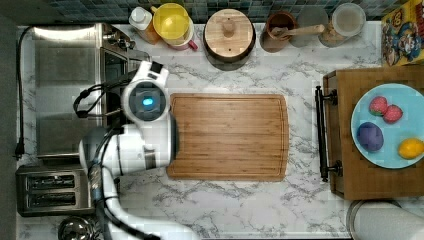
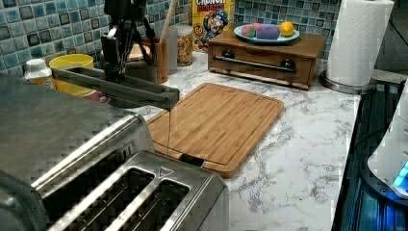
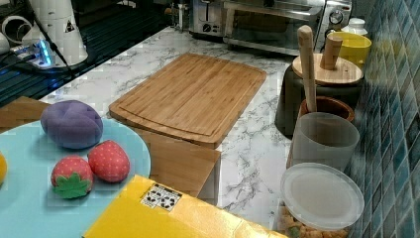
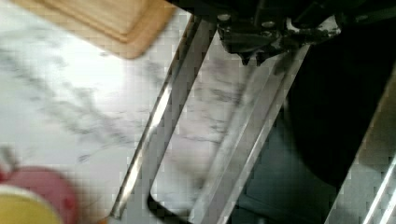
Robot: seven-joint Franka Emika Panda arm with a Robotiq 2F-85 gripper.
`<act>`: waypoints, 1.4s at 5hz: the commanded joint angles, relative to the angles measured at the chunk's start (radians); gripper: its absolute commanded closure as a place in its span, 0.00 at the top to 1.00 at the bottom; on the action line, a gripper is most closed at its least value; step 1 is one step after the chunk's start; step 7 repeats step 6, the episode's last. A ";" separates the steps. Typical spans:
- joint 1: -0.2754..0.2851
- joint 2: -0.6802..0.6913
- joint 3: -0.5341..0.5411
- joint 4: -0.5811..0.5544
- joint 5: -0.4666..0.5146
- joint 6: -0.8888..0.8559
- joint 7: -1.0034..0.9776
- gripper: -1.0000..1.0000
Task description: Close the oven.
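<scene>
Brushed steel oven (image 1: 65,90) sits at the counter's end beside the toaster (image 2: 144,202); its glass door (image 2: 115,86) hangs partly open, tilted upward, so you have some of the closing left. Gripper (image 2: 115,72) is at the door's handle bar (image 4: 159,121), apparently touching; fingers nearly closed.

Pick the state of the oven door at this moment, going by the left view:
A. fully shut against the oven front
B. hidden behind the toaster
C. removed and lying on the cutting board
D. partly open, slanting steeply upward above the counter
D: in the left view the oven door slants steeply upward above the marble counter, with the tool at it.
</scene>
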 commanded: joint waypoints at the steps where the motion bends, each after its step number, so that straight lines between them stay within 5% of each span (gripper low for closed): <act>1: 0.199 -0.072 0.025 0.197 -0.436 -0.142 0.563 0.00; 2: 0.222 -0.079 0.019 0.215 -0.565 -0.144 0.703 0.00; 7: 0.209 -0.293 -0.018 0.187 -0.529 -0.229 0.965 0.00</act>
